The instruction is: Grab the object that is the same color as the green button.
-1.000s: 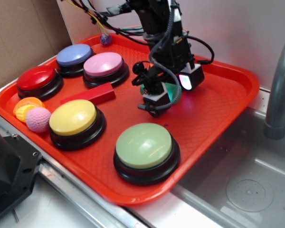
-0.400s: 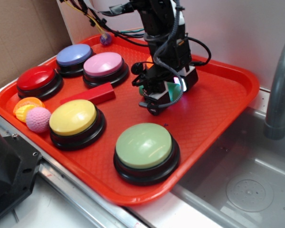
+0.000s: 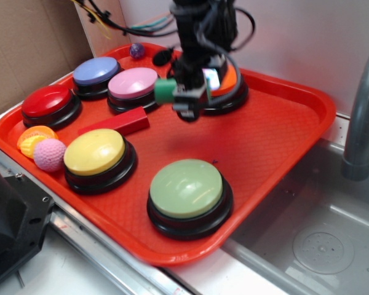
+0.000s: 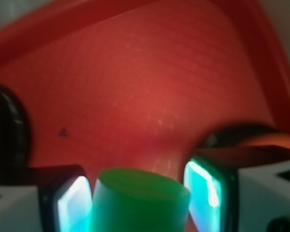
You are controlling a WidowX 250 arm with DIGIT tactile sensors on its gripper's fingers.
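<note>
A small green cylinder (image 3: 165, 90) hangs above the red tray (image 3: 277, 129), held between the fingers of my gripper (image 3: 183, 93), which is shut on it. In the wrist view the cylinder (image 4: 140, 199) fills the space between the two lit pads (image 4: 72, 205), with the tray floor (image 4: 135, 96) well below. The pale-green domed button (image 3: 186, 188) on its black base sits at the tray's front, in front of and below the gripper.
On the tray stand a yellow button (image 3: 95, 152), pink button (image 3: 133, 83), blue button (image 3: 96, 70), red button (image 3: 47, 101) and an orange button (image 3: 229, 83) behind the gripper. A red block (image 3: 118, 123), pink ball (image 3: 49, 154) and small purple ball (image 3: 136, 50) lie around. A sink (image 3: 313, 239) is at right.
The gripper has risen from the tray floor and shifted left and back, carrying the green cylinder up with it. The orange button behind it now shows.
</note>
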